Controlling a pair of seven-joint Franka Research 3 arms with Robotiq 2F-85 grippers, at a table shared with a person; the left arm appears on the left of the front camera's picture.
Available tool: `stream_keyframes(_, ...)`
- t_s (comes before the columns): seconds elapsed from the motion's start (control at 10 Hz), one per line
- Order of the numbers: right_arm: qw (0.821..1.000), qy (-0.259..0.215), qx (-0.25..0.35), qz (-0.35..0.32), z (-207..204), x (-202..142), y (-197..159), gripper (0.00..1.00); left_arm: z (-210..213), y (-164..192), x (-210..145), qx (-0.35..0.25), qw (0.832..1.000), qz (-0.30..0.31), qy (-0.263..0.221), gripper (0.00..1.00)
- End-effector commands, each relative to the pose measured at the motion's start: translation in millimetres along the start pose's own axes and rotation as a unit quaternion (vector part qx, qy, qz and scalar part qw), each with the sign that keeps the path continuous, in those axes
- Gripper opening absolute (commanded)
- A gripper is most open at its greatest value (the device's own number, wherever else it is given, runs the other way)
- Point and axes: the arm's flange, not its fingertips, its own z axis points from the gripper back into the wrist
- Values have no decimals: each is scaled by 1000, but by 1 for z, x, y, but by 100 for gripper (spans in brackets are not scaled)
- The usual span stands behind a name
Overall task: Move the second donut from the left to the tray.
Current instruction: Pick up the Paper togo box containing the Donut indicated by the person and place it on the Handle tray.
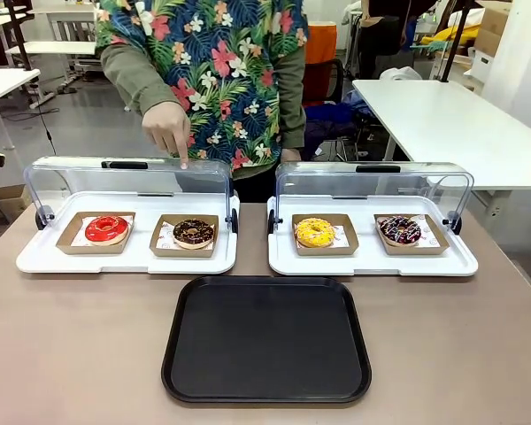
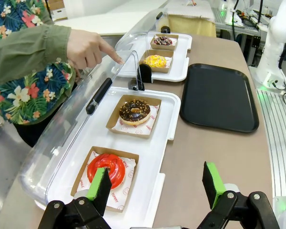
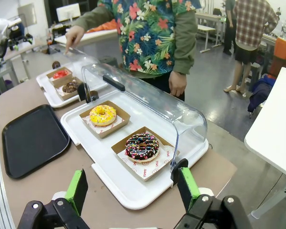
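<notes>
Plainly, a brown table [image 1: 71, 354] bears the tray [image 1: 265, 341], white desks [image 1: 442, 124] behind

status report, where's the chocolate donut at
Left gripper open, right gripper open, both holding nothing. Chocolate donut in its box, not yet on the tray. Person's hand pointing over the raised lid behind it.

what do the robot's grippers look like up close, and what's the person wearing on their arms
The left gripper and right gripper match: black jointed links with silver bolt heads, and flat black fingers faced with bright green pads. The person's sleeve is long and olive green, worn under a dark top printed with tropical flowers.
</notes>
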Motion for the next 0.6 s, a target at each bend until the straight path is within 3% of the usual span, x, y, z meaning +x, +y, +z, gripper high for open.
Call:
stream_keyframes(0.0, 1000, -16, -2, 11, -1, 2, -3, 100, 2, 0, 2, -4, 1000, -2, -4, 100)
stream_keyframes(0.1, 1000, -16, -2, 11, -1, 2, -3, 100, 0, 0, 0, 0, 1000, 0, 0, 100)
stream_keyframes(0.5, 1000, -16, -2, 11, -1, 2, -3, 100, -78, 3, 86, -2, 989, -36, 140, 100)
